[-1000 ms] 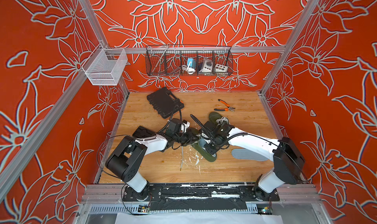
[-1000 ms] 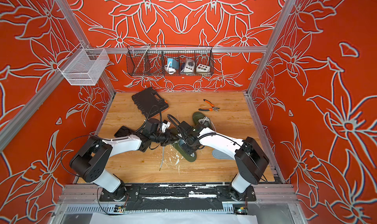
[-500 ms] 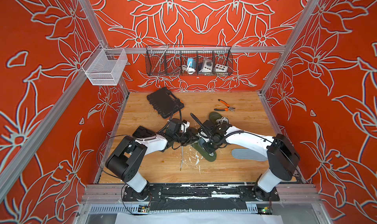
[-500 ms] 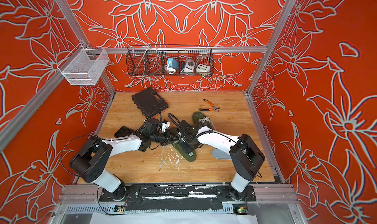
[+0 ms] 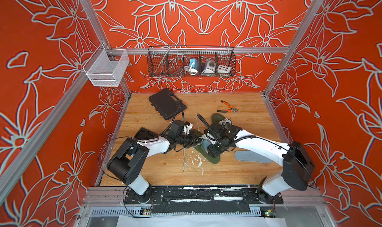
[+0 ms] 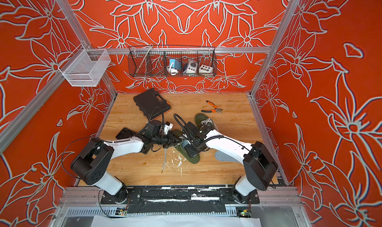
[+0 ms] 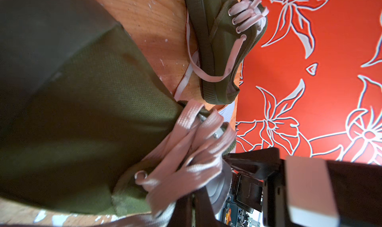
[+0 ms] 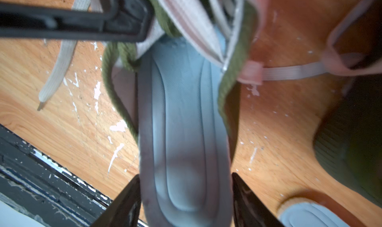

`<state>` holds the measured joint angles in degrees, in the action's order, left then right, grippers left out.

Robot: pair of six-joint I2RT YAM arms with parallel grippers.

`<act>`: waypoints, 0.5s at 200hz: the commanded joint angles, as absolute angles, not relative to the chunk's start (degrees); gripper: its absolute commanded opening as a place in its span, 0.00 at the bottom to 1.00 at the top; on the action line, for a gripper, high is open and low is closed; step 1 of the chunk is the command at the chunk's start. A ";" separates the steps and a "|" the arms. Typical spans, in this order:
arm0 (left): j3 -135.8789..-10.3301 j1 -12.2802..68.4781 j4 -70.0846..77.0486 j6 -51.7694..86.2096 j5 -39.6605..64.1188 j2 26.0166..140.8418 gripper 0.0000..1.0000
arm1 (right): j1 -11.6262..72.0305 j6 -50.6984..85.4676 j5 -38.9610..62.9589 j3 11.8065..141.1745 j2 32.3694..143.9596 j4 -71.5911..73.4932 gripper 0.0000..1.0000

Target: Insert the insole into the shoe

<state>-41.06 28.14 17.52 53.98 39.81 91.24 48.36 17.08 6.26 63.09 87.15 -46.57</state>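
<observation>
Orange-red walls with pale flower outlines closed in a wooden desk (image 5: 237, 174) flecked with white marks. Near its middle lay the olive-green canvas shoe (image 5: 214, 159), and both arms met over it. The grey-blue foam insole (image 8: 182, 122) sat partway inside that shoe: its front end ran under the pale pink laces (image 7: 196, 153), while its heel end stuck out of the opening.

The left claw (image 5: 195, 140) was pinched together on the shoe's olive rim beside the laces, as the right wrist view showed. The right claw (image 8: 185, 174) stood with its 2 jaws apart, 1 on either side of the insole's heel end. Whether they touched its edges I could not tell.

A 2nd olive-green shoe (image 5: 218, 118) stood on its sole farther back, close behind the right wrist. A 2nd grey insole (image 5: 248, 156) rested flat on the desk, partly under the right arm. Orange-handled pliers (image 5: 228, 109) lay toward the back, well apart from the shoes, and a black plastic case (image 5: 167, 106) sat at the back left. On the rear wall hung a dark wire basket (image 5: 191, 61), and a white mesh basket (image 5: 105, 68) hung in the left corner.
</observation>
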 commanded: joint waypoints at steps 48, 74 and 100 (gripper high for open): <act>-41.99 28.39 17.58 53.61 39.82 91.45 0.00 | 48.23 17.61 2.85 62.71 82.01 -53.31 0.67; -41.83 28.39 18.01 53.87 39.81 91.54 0.00 | 48.62 18.37 3.78 62.31 79.92 -52.68 0.57; -41.89 28.40 18.00 53.96 39.83 91.43 0.00 | 48.60 18.13 4.05 62.90 79.70 -51.94 0.38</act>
